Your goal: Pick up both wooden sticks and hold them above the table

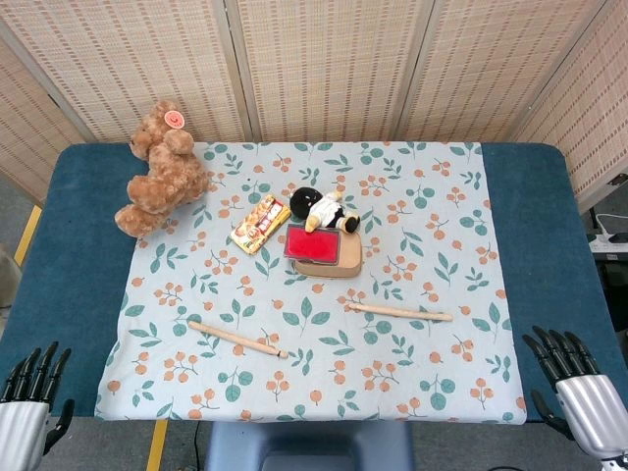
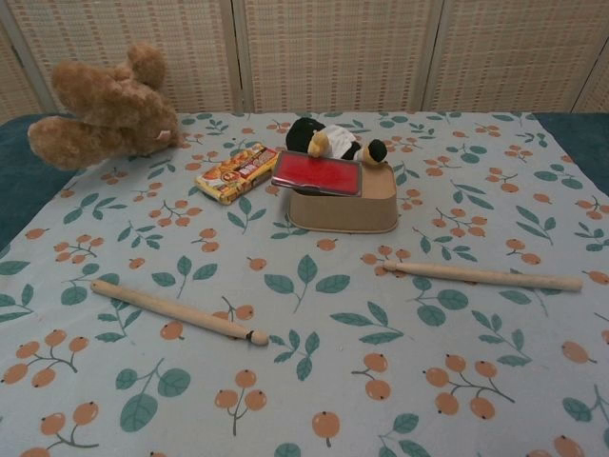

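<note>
Two wooden sticks lie on the patterned cloth. The left stick [image 1: 236, 339] [image 2: 179, 312] slants down to the right, its dark tip toward the middle. The right stick [image 1: 398, 312] [image 2: 482, 276] lies almost level. My left hand [image 1: 31, 397] sits at the bottom left corner of the head view, off the cloth, fingers apart and holding nothing. My right hand [image 1: 578, 385] sits at the bottom right corner, fingers also spread and empty. Both hands are well apart from the sticks. The chest view shows neither hand.
A brown teddy bear [image 1: 160, 169] [image 2: 103, 100] lies at the back left. A yellow snack packet [image 1: 260, 223] [image 2: 236, 172], a tan box with a flat red case on it and a small black-and-white plush [image 1: 324, 209] [image 2: 333, 139] sit mid-table. The blue table [image 1: 69, 245] extends beyond the cloth.
</note>
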Tool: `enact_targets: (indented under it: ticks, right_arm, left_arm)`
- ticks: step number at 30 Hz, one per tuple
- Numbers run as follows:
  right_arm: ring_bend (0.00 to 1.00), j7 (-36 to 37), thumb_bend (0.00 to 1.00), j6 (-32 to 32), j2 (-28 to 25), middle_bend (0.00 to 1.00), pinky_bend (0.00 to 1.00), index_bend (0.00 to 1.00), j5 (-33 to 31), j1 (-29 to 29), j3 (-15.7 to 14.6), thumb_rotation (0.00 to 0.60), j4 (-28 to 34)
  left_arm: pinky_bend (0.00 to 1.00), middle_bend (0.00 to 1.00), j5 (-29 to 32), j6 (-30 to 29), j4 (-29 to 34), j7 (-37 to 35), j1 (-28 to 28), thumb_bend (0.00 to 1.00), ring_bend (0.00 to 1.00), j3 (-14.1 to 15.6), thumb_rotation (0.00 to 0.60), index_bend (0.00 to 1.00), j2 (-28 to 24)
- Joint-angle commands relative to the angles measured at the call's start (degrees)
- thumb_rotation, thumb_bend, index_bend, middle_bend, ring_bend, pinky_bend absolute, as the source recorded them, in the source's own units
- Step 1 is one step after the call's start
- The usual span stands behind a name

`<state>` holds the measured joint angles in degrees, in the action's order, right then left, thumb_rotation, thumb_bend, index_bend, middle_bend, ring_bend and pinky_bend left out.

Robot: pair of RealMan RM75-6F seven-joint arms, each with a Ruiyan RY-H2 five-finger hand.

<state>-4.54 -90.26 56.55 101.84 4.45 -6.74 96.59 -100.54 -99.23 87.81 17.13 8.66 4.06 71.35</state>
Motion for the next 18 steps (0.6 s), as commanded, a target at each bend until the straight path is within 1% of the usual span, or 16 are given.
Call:
enact_targets:
  ticks: [1,6,9,14,18]
  right_arm:
    - [0.0,0.0,0.38,0.2,0.0,0.0,0.0,0.0,-0.1,-0.1,0.1,0.6,0.0]
    - [0.0,-0.6,0.37,0.0,0.6,0.0,0.0,0.0,-0.2,-0.2,0.4,0.6,-0.2]
    - [0.0,-1.5,0.37,0.2,1.2,0.0,0.0,0.0,-0.4,-0.4,0.8,0.6,-0.3]
    - [0.0,-3.9,0.37,1.6,1.5,0.0,0.0,0.0,-1.9,-1.4,2.0,0.6,1.6]
    - [0.0,-8.2,0.37,2.8,1.6,0.0,0.0,0.0,-2.1,-2.4,3.1,0.6,4.0]
  left_arm:
    - [0.16,0.0,0.1,0.2,0.1,-0.2,0.0,0.44,0.02,0.0,0.6,0.0,0.0]
    - [0.16,0.0,-0.7,2.0,0.5,1.0,-1.1,0.44,0.02,0.3,0.6,0.0,0.6]
    - [0.16,0.0,-1.6,5.1,0.2,2.6,-2.9,0.44,0.02,0.4,0.6,0.0,2.0]
    - [0.15,0.05,-3.4,12.2,-0.1,8.0,-7.6,0.44,0.02,-0.3,0.6,0.0,6.2]
    - [0.15,0.08,-4.8,19.4,-0.5,11.4,-11.9,0.45,0.02,-0.1,0.6,0.0,10.0]
